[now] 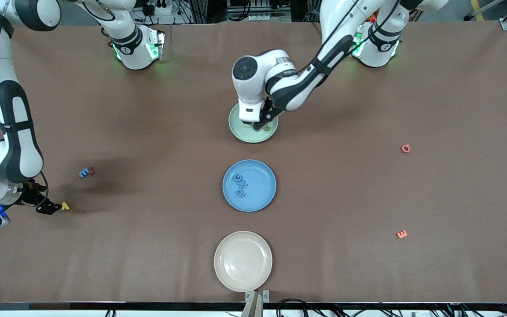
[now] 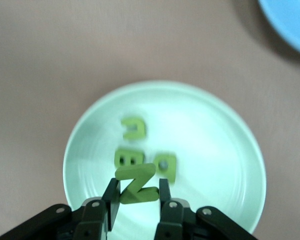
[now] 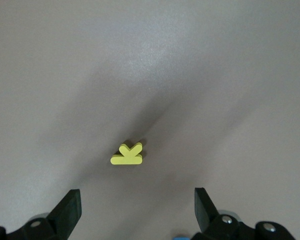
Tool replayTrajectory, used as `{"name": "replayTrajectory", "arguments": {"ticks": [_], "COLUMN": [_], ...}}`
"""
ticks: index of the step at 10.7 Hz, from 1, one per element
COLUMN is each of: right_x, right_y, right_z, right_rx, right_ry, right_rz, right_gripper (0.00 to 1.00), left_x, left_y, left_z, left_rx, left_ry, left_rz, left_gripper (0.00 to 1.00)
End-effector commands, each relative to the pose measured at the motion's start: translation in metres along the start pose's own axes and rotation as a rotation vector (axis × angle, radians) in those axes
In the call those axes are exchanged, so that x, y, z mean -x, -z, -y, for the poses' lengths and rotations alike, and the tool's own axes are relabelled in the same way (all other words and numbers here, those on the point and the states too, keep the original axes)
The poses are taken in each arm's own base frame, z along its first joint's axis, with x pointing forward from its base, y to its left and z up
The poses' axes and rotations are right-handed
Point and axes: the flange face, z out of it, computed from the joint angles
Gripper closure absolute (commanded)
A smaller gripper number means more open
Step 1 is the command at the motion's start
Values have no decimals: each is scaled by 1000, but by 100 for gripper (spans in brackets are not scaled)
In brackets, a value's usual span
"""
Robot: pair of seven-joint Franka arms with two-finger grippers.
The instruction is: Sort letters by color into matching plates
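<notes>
My left gripper (image 1: 260, 125) hangs over the pale green plate (image 1: 237, 132), shut on a green letter Z (image 2: 136, 184) that stands clear of the plate. Three more green letters (image 2: 134, 128) lie in the green plate (image 2: 225, 150). The blue plate (image 1: 267, 172), nearer the front camera, holds three blue letters (image 1: 240, 185). A loose blue letter (image 1: 84, 173) lies toward the right arm's end of the table, touching a dark red one (image 1: 91, 170). My right gripper (image 1: 53, 207) is open, low over the table beside a yellow letter (image 3: 127, 154), with nothing between its fingers.
A beige plate (image 1: 223, 246) sits nearest the front camera, in line with the other two plates. A pink letter (image 1: 405, 148) and an orange letter (image 1: 402, 234) lie toward the left arm's end. The yellow letter (image 1: 65, 205) lies just past the right gripper's tips.
</notes>
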Motion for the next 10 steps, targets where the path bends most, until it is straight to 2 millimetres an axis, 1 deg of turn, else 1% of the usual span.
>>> {"name": "replayTrajectory", "arguments": {"ticks": [1, 2, 3, 4, 6, 7, 9, 10], "right_x": [27, 33, 37, 43, 53, 58, 68, 75], "right_y": [-24, -32, -34, -37, -44, -44, -49, -53], "right_z": [-19, -23, -26, -29, -36, -38, -41, -43], "right_rx": [-20, -28, -30, -33, -38, -39, -39, -40], "right_ry": [-63, -66, -67, -66, -70, -68, -65, -63], "right_rz": [-50, -62, -65, -70, -76, -75, -75, -76], "right_gripper": [0, 0, 0, 0, 0, 0, 0, 0], "left_x": [41, 50, 51, 49, 43, 42, 34, 30], "left_y": [-6, -7, -8, -3, -1, -2, -4, -3], "left_z": [-4, -6, -11, -18, -26, -27, -28, -28], "left_rx": [-11, -7, -3, 14, 27, 27, 27, 29], "left_ry": [-7, -12, -10, 1, 15, 16, 20, 10], "left_rz": [12, 14, 19, 23, 28, 27, 17, 6], "left_gripper": [100, 100, 100, 100, 100, 97, 12, 0]}}
